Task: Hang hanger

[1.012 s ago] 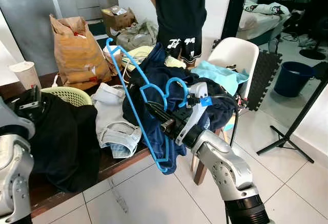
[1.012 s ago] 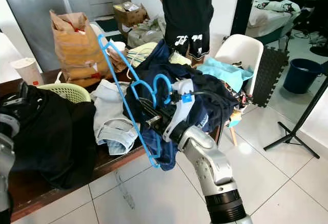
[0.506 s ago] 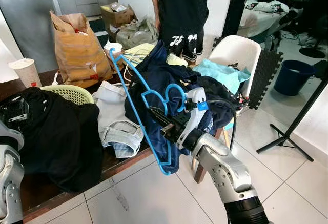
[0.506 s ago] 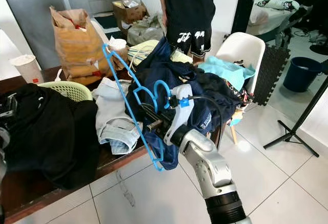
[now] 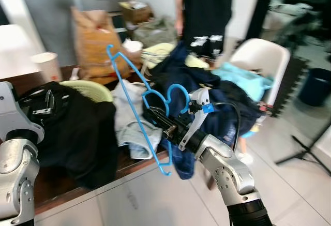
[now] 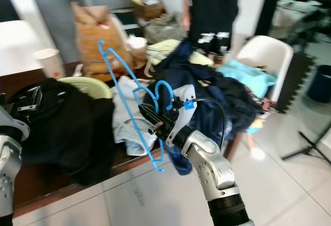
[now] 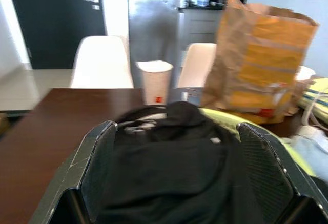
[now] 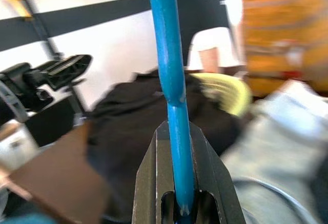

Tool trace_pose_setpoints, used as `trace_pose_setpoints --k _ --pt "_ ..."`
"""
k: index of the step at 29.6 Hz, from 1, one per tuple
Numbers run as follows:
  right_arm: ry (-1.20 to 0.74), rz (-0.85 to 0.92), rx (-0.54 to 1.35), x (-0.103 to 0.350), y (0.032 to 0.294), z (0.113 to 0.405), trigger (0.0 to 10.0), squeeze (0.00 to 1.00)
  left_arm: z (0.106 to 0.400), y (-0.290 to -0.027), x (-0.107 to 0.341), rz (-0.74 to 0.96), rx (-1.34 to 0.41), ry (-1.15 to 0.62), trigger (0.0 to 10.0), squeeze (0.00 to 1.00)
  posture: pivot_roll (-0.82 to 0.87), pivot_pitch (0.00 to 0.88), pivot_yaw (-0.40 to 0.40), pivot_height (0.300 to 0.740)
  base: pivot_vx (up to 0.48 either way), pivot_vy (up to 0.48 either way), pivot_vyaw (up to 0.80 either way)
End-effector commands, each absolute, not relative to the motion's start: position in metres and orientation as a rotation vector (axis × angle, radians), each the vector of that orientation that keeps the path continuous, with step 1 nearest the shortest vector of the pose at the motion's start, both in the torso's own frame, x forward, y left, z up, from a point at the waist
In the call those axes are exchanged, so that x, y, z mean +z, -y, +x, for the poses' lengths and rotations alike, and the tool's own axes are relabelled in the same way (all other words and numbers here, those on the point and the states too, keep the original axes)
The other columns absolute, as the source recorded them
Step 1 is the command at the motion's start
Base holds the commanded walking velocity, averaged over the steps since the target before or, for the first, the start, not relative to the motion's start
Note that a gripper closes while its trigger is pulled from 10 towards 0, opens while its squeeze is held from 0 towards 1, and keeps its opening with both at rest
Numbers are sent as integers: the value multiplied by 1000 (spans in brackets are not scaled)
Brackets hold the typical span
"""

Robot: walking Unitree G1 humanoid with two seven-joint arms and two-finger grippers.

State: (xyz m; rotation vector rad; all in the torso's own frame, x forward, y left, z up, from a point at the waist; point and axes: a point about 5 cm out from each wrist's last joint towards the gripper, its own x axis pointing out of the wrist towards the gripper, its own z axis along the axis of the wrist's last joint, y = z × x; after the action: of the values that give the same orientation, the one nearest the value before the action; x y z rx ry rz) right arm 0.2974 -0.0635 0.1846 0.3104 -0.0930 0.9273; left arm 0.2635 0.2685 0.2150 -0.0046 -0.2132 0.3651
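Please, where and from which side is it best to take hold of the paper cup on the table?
Probably grip the paper cup around its middle wall, coming level from the open side away from the brown paper bag. It stands upright, its round wall narrowing downward, so open fingers could close across it there.

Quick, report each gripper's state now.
Left gripper: open, holding nothing, over the black garment.
Right gripper: shut on the blue hanger.

Blue plastic hanger (image 5: pixel 135 104) held tilted in air over table edge, hook curled beside clothes pile.
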Motion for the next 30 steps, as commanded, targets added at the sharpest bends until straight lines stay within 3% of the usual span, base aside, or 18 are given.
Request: trace_pose_setpoints --k 1,12,16,20,27,30 --pt "113 319 965 188 59 294 10000 0 266 -259 221 -4 327 236 10000 0 57 0 -12 740 0 0 794" --pt "122 318 962 188 58 294 10000 0 276 -223 227 23 117 254 10000 0 54 0 -8 740 0 0 794" --pt "127 318 942 188 59 296 10000 0 276 -218 228 29 87 261 10000 0 54 0 -6 740 371 0 794" --pt "123 325 852 187 64 305 10000 0 278 -216 231 19 79 269 10000 0 56 0 0 740 461 0 0" --pt "103 335 823 185 64 308 10000 0 280 -214 233 5 74 271 10000 0 60 0 -1 740 0 0 0" --pt "95 338 820 184 64 309 10000 0 280 -213 234 0 65 277 10000 0 62 0 -1 740 0 0 -800"
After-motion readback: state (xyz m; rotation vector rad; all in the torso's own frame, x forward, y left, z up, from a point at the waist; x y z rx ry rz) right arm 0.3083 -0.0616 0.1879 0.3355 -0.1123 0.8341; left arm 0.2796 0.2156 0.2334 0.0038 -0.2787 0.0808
